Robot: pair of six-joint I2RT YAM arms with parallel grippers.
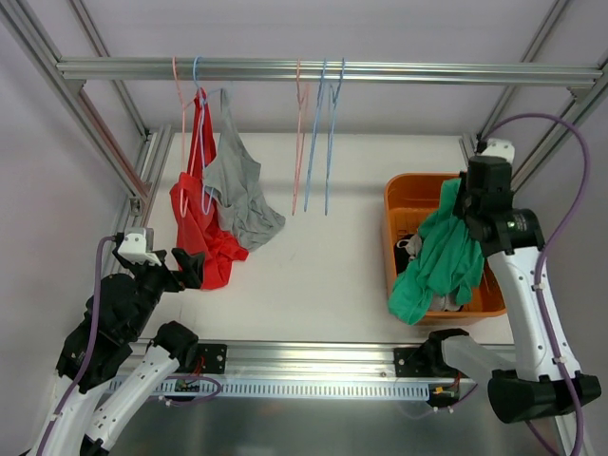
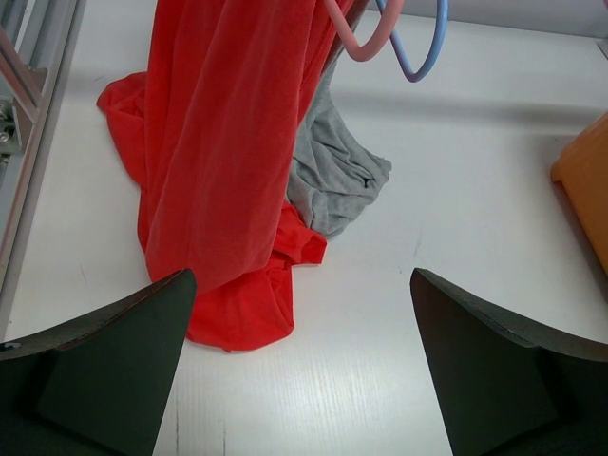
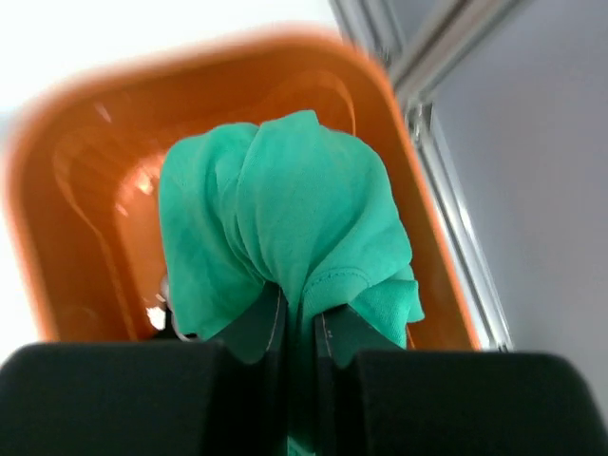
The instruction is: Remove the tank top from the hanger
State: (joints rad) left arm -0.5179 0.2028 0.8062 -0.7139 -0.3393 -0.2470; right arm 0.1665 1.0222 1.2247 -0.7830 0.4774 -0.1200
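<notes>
Nearest us on the left, the left gripper [image 2: 302, 285] hangs well above the white table [image 1: 323, 275] with its fingers [image 2: 104, 370] spread wide and nothing between them. Just ahead of it lies the crumpled hem of the red tank top [image 2: 218, 142], pooled on the table. The gray tank top [image 2: 332, 180] hangs right beside it, its lower edge also touching the table.

On the right, our right gripper [image 3: 299, 328] is pinched tight on a fold of the green garment [image 3: 285, 209]. The garment hangs down into the orange bin [image 1: 404, 190] and drapes over the bin's near rim.

Farther back, the red and gray tops hang by their straps from a pink hanger [image 1: 180, 95] and a blue hanger [image 1: 199, 81]; we cannot tell which top sits on which. Toward the middle, three bare hangers [image 1: 316, 142] hang apart from them, one pink and two blue. All five hook over the aluminium rail [image 1: 380, 69] at the back.
</notes>
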